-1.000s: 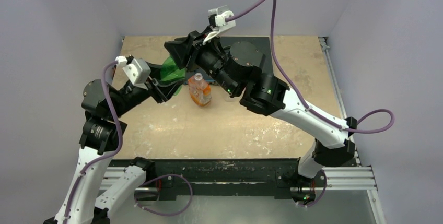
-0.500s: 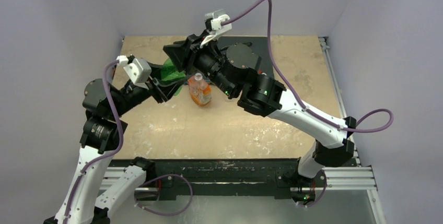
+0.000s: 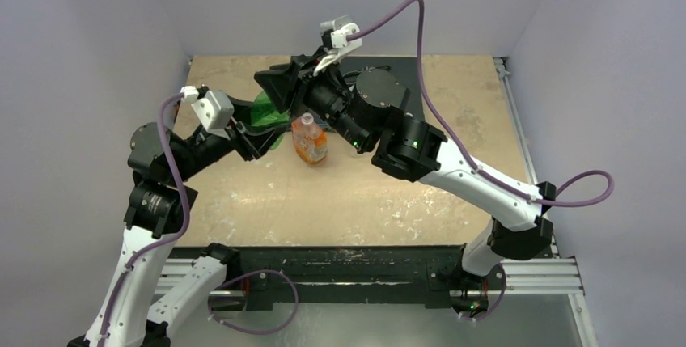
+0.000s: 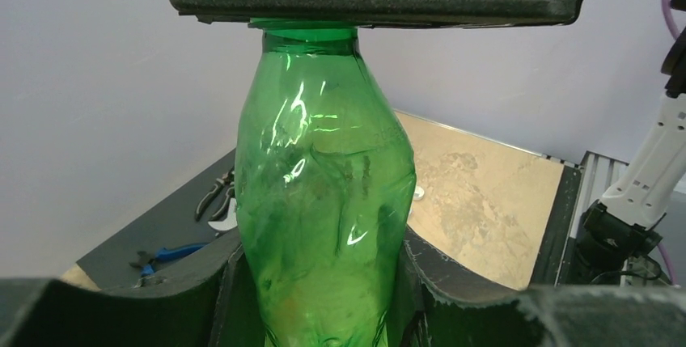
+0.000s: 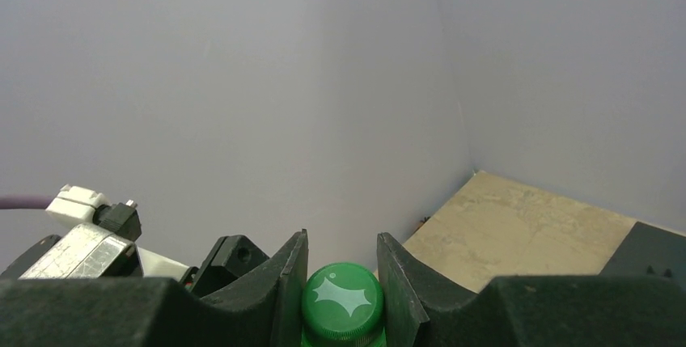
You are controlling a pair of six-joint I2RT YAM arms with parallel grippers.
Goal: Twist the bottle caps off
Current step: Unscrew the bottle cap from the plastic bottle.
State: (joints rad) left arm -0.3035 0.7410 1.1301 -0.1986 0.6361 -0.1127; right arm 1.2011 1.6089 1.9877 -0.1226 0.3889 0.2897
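Clamping the green cap (image 5: 342, 300) from both sides, the right gripper (image 5: 341, 260) has its two dark fingers (image 5: 283, 282) pressed against the cap's rim, so the cap sits wedged in the notch between them with its embossed top facing the right wrist camera. Below it, the left gripper (image 4: 323, 298) is clenched on the green bottle (image 4: 323, 193), its fingers (image 4: 453, 282) hugging the lower body at 3 and 9 o'clock of the bottle while the neck rises to 12 o'clock and disappears under the black underside of the right gripper. The bottle stands upright in that view, its crinkled wall catching bright glints. From the top camera the two grippers meet over the table (image 3: 364, 193) at about 11 o'clock from its middle, the right gripper (image 3: 279, 88) above the left gripper (image 3: 255, 133), and only a strip of the green bottle (image 3: 263, 112) shows between them. Just beside that pair, at 4 o'clock from it, the orange-labelled bottle (image 3: 309, 141) stands on the tan surface with its cap off, touched by neither arm. In the left wrist view a pair of pliers (image 4: 214, 193) and a blue-handled tool (image 4: 166, 256) lie on a dark mat (image 4: 162, 226) at 9 o'clock of the green bottle.
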